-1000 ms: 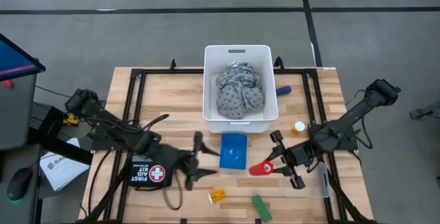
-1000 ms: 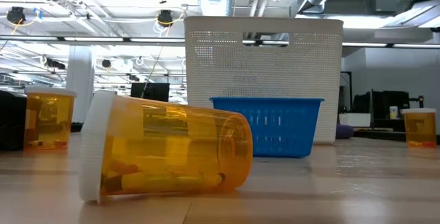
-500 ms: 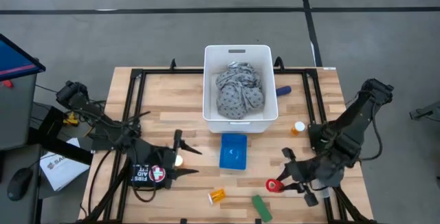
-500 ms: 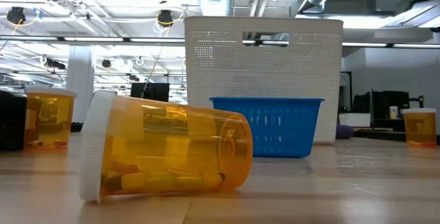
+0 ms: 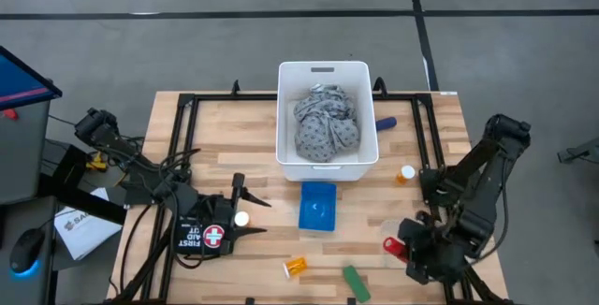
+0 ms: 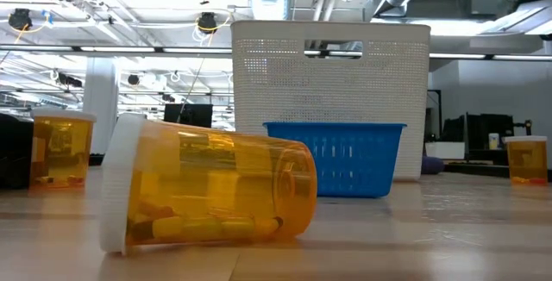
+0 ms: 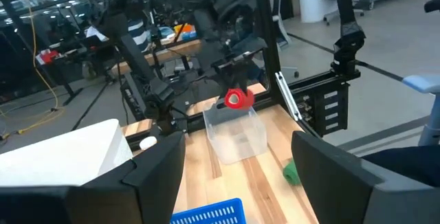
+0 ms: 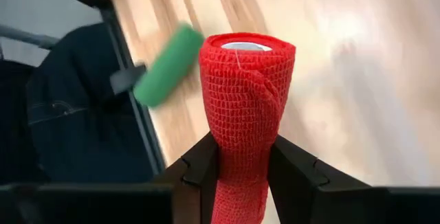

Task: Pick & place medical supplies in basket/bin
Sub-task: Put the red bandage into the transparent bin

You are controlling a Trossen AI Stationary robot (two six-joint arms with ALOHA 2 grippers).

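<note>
My right gripper (image 5: pixel 401 247) is near the table's front right, shut on a red bandage roll (image 8: pixel 245 107). The roll hangs over a clear plastic tub (image 7: pixel 237 136). My left gripper (image 5: pixel 245 216) stands open and level at the front left, above a first aid pouch (image 5: pixel 204 238), with nothing between its fingers. A white bin (image 5: pixel 327 79) at the far middle holds the grey patterned cloth (image 5: pixel 326 125). One orange pill bottle (image 5: pixel 295 267) lies on its side near the front edge, and another (image 5: pixel 405 172) stands right of the bin. A green roll (image 5: pixel 356 283) lies at the front. My right gripper pinches the red roll's lower part (image 8: pixel 237 172) between its two fingers (image 8: pixel 292 169). The roll lies across the fingers, its open end tilted up. The fingers slant steeply down from above. The roll is lifted clear over the clear tub.
A small blue basket (image 5: pixel 318 205) sits in front of the white bin. A blue roll (image 5: pixel 386 123) lies right of the bin. Black frame rails (image 5: pixel 178 155) run along the table's left and right sides. Bare wood lies between the blue basket and the front edge.
My right gripper has carried the red roll toward the table's near right corner, sinking a good way, rolling over and tipping from near level to steeply down. My left gripper has drawn back toward the table's left edge, still open.
</note>
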